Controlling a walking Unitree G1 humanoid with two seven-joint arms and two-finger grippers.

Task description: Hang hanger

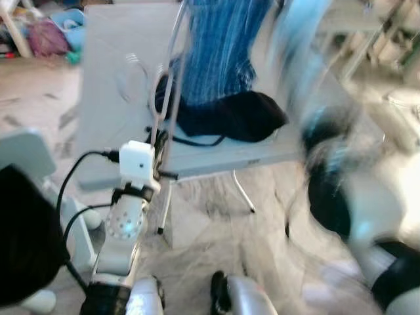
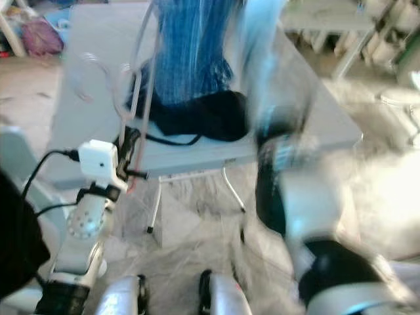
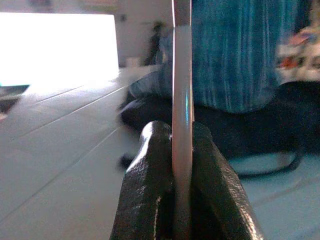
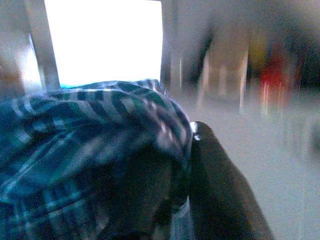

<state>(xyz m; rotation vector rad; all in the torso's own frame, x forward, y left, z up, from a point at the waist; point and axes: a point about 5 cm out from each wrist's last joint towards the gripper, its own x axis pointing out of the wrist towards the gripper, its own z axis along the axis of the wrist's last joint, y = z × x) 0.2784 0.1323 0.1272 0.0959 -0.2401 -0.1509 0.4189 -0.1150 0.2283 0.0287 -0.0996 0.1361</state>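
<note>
**Hanger pinched in our left gripper, shirt cloth at our right**

In the left wrist view our two black fingers (image 3: 150,200) press together on the pale bar of the hanger (image 3: 182,125), which runs straight up between them. From the head views we see our left gripper (image 1: 156,154) raised at the near edge of the grey table (image 1: 105,98), with the white camera block on its wrist just below, and the hanger's thin frame rising from the fingers toward the top of the picture.

The blue striped shirt (image 1: 220,49) hangs beside the hanger's frame, its lower edge touching a dark garment (image 1: 236,115) heaped on the table.

In the right wrist view we see one black finger of our right gripper (image 4: 215,185) against blue checked cloth that drapes over the place where the other finger would be; we cannot tell whether the fingers pinch it. In the head views our right arm (image 1: 341,190) is a heavy blur, lifted at the right of the table near the shirt.

The table's white legs stand on a marbled floor (image 1: 216,230).
</note>
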